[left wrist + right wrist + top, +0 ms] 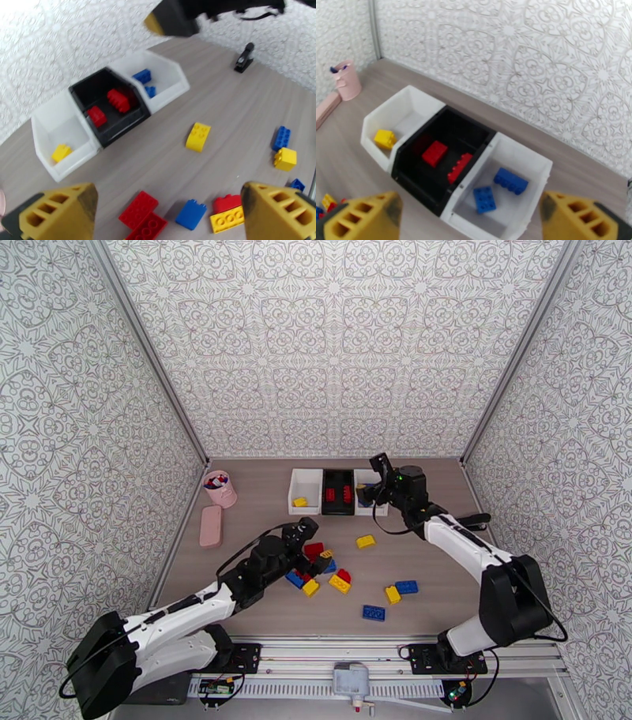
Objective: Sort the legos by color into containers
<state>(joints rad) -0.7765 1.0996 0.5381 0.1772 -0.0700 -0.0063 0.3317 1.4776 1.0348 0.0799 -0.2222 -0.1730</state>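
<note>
Three bins stand side by side in a row at the middle of the far edge of the table [261,595], so each colour has its own place. The left white bin [369,122] holds one yellow brick [385,139]. The black bin [401,173] between the two white ones holds two red bricks [434,153]. The right white bin [537,162] holds two blue bricks [484,199].

The right fingers [363,219] hang spread wide above the near rim of the right white bin, with nothing between them. That arm carries no brick, and it sits over the bin meant for blue.

The left fingers [59,215] are also spread wide and empty. They are lowered over the loose cluster [320,564] in the middle of the table, likely to straddle one brick. Below them lie two flat red bricks [139,205] touching each other, a blue brick [190,214] just beside them, and a red brick stacked on a yellow one [227,215]. Which of these is the target cannot be told. They lie close together, so closing on one may nudge its neighbours.

More legos lie apart from the cluster. A curved yellow brick [365,541] sits toward the bins. A yellow and a blue brick [399,590] touch each other nearer the right edge, and a lone blue brick [374,613] lies toward the near edge. Most of the sorting remains to be done.

A pink cup [220,488] and a flat pink case [211,525] stand by the left edge, out of the way.
</note>
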